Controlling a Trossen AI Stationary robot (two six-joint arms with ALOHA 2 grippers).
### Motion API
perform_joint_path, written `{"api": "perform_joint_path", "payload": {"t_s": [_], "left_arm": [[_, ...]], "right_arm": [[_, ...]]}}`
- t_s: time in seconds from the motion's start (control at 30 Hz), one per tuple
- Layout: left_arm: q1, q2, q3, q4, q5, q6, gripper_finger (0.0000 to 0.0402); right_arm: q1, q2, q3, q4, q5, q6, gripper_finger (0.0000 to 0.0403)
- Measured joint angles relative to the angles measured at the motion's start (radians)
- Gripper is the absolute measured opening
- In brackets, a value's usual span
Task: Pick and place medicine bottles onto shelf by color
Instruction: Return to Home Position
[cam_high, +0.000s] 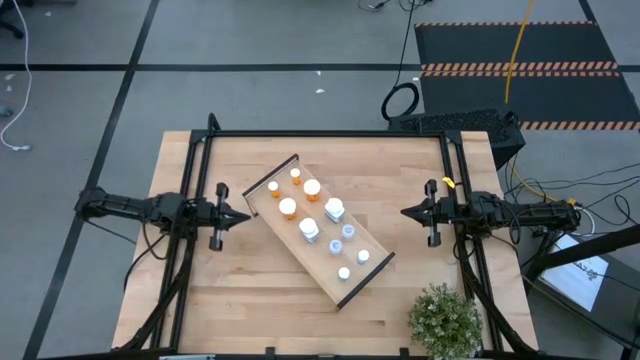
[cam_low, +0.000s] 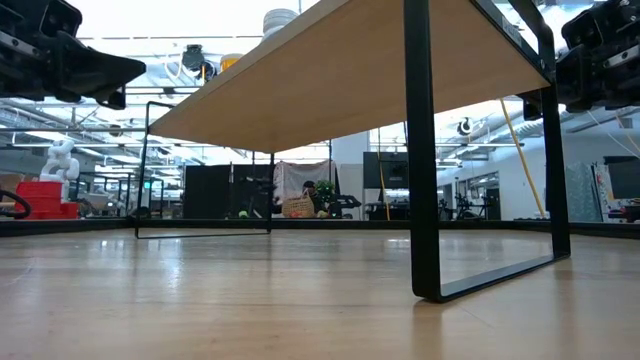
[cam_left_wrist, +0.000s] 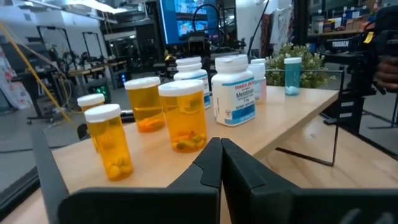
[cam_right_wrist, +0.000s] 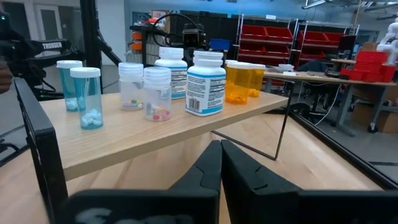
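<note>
the dark two-finger left gripper (cam_high: 246, 216) is held over the light-wood bench (cam_high: 205, 300) at the shelf's 9 o'clock side, close to it. its fingers (cam_left_wrist: 205, 168) are pressed together tip to tip, and nothing is gripped between them.

the long light-wood shelf (cam_high: 315, 258) with thin dark end walls is set at the bench's middle, slanted from 11 o'clock to 5 o'clock. in the low view it is seen raised on a thin dark frame. ten white-capped medicine bottles (cam_high: 310, 230) are stood upright on it, sorted along its length. four orange-bodied bottles (cam_high: 288, 208) are grouped at the 11 o'clock end. two larger white-bodied labelled bottles (cam_high: 334, 209) are placed in the middle. two small clear bottles (cam_right_wrist: 157, 92) and two blue-tinted bottles (cam_right_wrist: 86, 96) are gathered toward the 5 o'clock end, the blue-tinted pair nearest the end wall.

the dark right gripper (cam_high: 403, 213) is held at the shelf's 3 o'clock side, level with the left one and well apart from the shelf. its fingers (cam_right_wrist: 208, 165) are closed against each other, with nothing held.

a small green leafy plant (cam_high: 445, 320) is placed at the bench's 5 o'clock corner.
</note>
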Motion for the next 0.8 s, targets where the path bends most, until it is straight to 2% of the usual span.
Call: {"api": "perform_joint_path", "payload": {"t_s": [0.27, 0.53, 0.7, 0.8], "left_arm": [[0.000, -0.084, 0.000, -0.067, 0.001, 0.049, 0.0002], [0.006, -0.082, 0.000, -0.090, 0.002, 0.080, 0.0002], [0.065, -0.082, 0.001, -0.099, 0.008, 0.091, 0.0003], [0.104, -0.082, 0.001, -0.100, 0.066, 0.094, 0.0003]], "right_arm": [[0.000, 0.000, 0.000, 0.006, 0.000, -0.008, 0.0000], [0.000, 0.000, 0.000, 0.007, 0.000, -0.010, 0.0000], [0.000, 0.000, 0.000, 0.008, 0.000, -0.010, 0.0000], [0.000, 0.000, 0.000, 0.008, 0.000, -0.009, 0.0000]]}}
